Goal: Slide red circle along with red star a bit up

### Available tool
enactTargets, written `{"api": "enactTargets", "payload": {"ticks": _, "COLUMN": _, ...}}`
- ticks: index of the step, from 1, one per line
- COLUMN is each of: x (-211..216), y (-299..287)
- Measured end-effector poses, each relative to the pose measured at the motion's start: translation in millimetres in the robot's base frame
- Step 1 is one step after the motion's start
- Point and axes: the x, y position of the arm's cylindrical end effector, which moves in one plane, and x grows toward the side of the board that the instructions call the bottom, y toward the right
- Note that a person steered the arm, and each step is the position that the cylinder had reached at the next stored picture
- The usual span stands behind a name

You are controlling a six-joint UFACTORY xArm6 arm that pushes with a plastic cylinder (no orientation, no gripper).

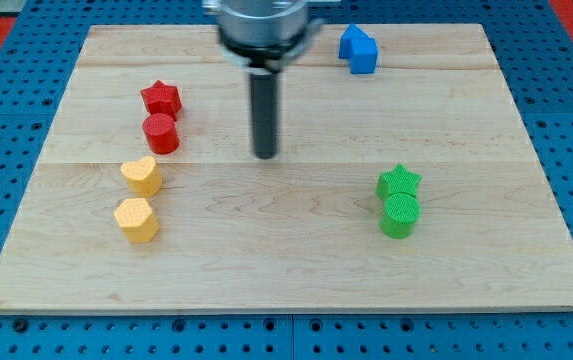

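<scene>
Because the red circle (161, 133) sits touching just below the red star (162, 98) at the upper left of the board (296, 270), one upward push probably moves both. My tip (265, 155) stands apart to their right, holding nothing, having no claw.

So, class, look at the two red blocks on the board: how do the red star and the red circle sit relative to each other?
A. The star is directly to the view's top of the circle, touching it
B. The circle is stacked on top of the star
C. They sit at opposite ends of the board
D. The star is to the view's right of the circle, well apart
A: the red star sits just above the red circle in the view, the two touching, with my tip off to their right.
</scene>
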Motion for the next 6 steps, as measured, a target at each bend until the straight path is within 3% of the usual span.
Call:
{"api": "enactTargets", "payload": {"ticks": 2, "x": 15.1, "y": -108.6}}
{"api": "enactTargets", "payload": {"ticks": 4, "x": -8.8, "y": -81.3}}
{"api": "enactTargets", "payload": {"ticks": 6, "x": -3.8, "y": -66.1}}
